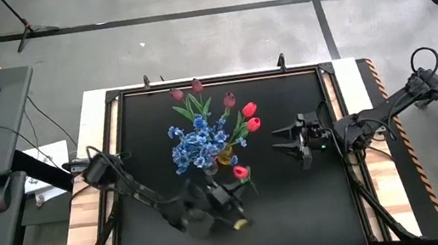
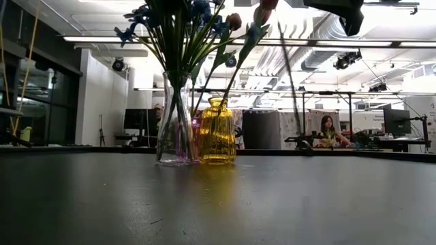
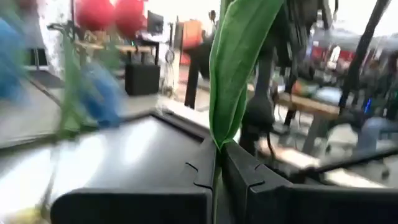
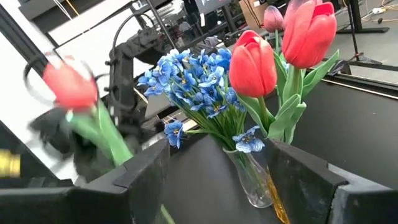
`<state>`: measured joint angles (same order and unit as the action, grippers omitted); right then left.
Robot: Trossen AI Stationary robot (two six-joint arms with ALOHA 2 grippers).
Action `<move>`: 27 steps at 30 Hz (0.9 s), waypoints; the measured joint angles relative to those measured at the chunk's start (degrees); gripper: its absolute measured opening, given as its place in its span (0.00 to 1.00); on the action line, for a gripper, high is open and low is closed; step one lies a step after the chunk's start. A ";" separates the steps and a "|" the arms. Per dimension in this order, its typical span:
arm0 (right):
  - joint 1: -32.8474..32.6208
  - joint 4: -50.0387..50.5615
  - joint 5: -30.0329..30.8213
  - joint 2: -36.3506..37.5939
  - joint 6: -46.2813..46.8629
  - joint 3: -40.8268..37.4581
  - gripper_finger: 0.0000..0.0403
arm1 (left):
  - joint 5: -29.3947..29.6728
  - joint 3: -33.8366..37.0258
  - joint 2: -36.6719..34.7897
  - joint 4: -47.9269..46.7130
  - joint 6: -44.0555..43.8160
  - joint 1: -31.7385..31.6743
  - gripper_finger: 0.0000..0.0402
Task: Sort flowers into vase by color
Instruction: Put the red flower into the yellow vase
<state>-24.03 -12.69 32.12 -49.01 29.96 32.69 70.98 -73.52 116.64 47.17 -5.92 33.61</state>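
Left pincer (image 3: 217,163) pinches red tulip (image 1: 241,172) stem beside vases (image 2: 217,131).

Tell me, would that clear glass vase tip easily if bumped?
Probably yes. The clear glass vase is tall and narrow, and its blue flowers spread wide above, so it looks top-heavy. The yellow vase close beside it might steady one side. Being glass, it would likely slide too.

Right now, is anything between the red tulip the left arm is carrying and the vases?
The left end effector is shut on the red tulip beside the vases. Blue flowers and tulips already crowd the necks; nothing else intervenes.
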 joint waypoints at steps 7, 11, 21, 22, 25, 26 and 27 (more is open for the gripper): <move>0.01 0.31 0.02 0.00 1.07 0.00 0.63 | -16.88 18.93 -8.80 35.07 7.84 -0.89 0.00; 0.04 0.79 0.27 0.00 1.09 0.00 0.63 | -15.83 19.14 -7.36 37.52 12.06 -1.00 0.00; 0.04 1.37 4.41 0.00 1.09 0.00 0.63 | -6.20 -3.94 -4.35 -2.35 23.30 0.96 0.00; 0.04 1.65 4.73 0.00 1.09 0.00 0.63 | -7.73 -2.99 -4.55 1.55 24.23 0.99 0.00; 0.04 2.35 5.47 0.00 1.09 0.02 0.63 | -12.26 2.65 -4.85 17.89 26.69 0.24 0.00; 0.04 2.68 5.57 -0.01 1.10 0.02 0.63 | -12.59 4.86 -4.85 22.58 27.47 -0.18 0.00; 0.04 2.79 5.57 -0.02 1.27 0.02 0.63 | -12.15 7.16 -4.85 27.13 28.79 -0.50 0.00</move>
<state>-23.99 -9.89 37.69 -49.04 31.23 32.71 58.83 -66.36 111.79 74.29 22.87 33.11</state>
